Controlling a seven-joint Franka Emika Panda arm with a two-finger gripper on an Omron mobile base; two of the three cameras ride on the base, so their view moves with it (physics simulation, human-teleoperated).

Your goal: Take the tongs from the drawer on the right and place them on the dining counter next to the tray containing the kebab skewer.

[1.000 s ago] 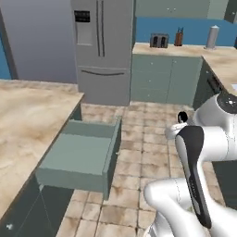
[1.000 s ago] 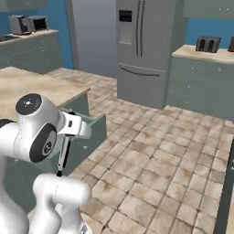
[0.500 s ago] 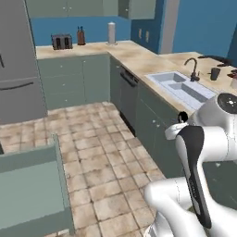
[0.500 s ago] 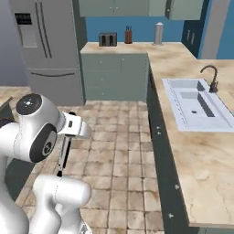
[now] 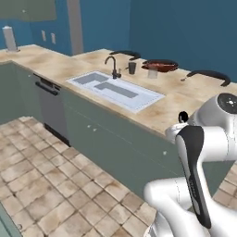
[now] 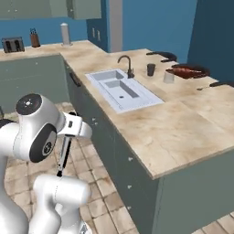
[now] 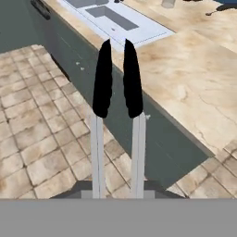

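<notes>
The gripper (image 6: 68,137) is pinched on the tongs (image 6: 62,157), holding them by the pale handle end. In the hand view the two black tips (image 7: 117,78) stick far out ahead of the fingers, slightly apart. From the right base view the tongs hang down beside the arm, over the floor and lower than the counter (image 6: 183,132) top.

First risk: with so much length past the grip, the tongs could twist or slide between the fingers during a fast swing, most likely if the hold is shallow; how deep it is cannot be told.

Second: raised too late, the dangling tips could strike the counter's near edge or the cabinet front below it.

Third: the tray (image 6: 185,71) lies near the far edge, past the sink (image 6: 121,89), well away from the gripper. A pale cup (image 6: 168,77) stands just beside the tray, and a dark cup (image 6: 151,69) is near the tap. A long reach could sweep the tips into either cup or push the tray, and a release made early could drop the tongs into the sink or onto the tray. The skewer is too small to make out.
</notes>
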